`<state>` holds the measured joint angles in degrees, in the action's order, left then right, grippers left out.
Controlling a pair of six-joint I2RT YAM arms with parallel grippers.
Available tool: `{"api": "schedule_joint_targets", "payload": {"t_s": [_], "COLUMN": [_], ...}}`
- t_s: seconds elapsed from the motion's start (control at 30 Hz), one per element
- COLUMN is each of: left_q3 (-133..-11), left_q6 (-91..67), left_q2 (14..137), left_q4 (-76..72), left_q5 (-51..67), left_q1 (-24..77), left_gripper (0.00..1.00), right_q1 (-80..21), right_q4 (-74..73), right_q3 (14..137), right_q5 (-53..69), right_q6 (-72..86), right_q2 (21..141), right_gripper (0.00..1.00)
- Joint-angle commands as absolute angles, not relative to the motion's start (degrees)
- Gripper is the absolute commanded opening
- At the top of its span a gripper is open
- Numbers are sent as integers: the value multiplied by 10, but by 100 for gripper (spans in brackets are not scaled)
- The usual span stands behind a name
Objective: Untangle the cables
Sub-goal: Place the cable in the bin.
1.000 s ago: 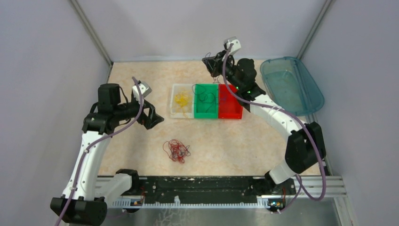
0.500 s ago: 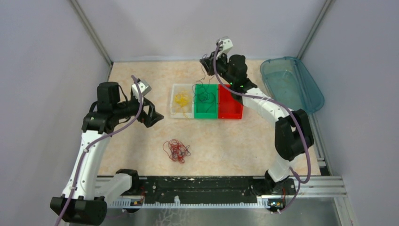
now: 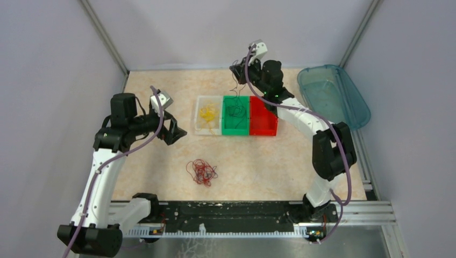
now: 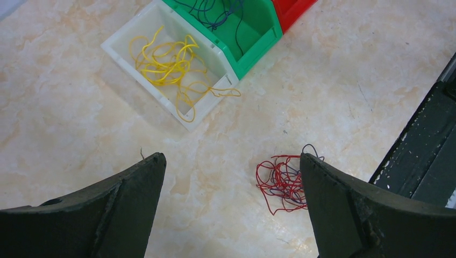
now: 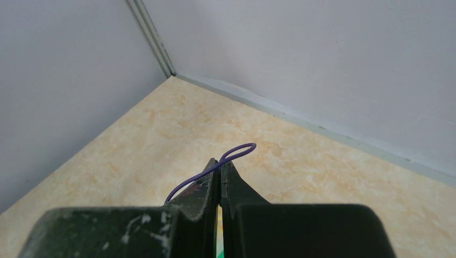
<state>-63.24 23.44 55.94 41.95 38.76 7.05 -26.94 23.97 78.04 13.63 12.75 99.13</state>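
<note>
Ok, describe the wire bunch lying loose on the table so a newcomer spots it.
Find the row of small plastic bins mid-table: white bin, green bin, red bin. In front of the white bin, toward the near edge of the beige marbled table top, lies a tangle of thin red curly wires. Unlike the yellow wires in the white bin, it sits in no bin.

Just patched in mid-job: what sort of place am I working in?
Probably a lab robot cell: plain grey walls box in a marble-look tabletop, with coloured sorting bins and arms bolted to a metal rail.
</note>
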Motion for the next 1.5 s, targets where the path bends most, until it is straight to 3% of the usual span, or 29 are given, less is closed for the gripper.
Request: {"api": "schedule_joint_targets", "payload": {"t_s": [0.0,0.33,1.03,1.2,1.33,1.47], "left_q3": [-653,-653,-673,-675,-674,-675], "left_q6": [239,241,249,252,257,257], "left_q2": [560,566,566,566,564,564], "left_q4": [408,410,419,421,421,419], "left_q5": [388,389,389,390,391,394], "left_q1": [73,73,73,73,73,73], "left_gripper": [100,100,100,100,100,100], "right_q1": [-265,-265,-322,-322,-322,-322], "right_q4": [243,247,60,49,39,4], "right_q3": [806,738,833,834,835,841], "right_q5": [144,119,-27,-29,-40,-48], "right_q6": [113,108,50,55,45,23], "right_q2": [1003,1041,1149,1151,1125,1095], "right_gripper": [0,0,1,15,41,50]}}
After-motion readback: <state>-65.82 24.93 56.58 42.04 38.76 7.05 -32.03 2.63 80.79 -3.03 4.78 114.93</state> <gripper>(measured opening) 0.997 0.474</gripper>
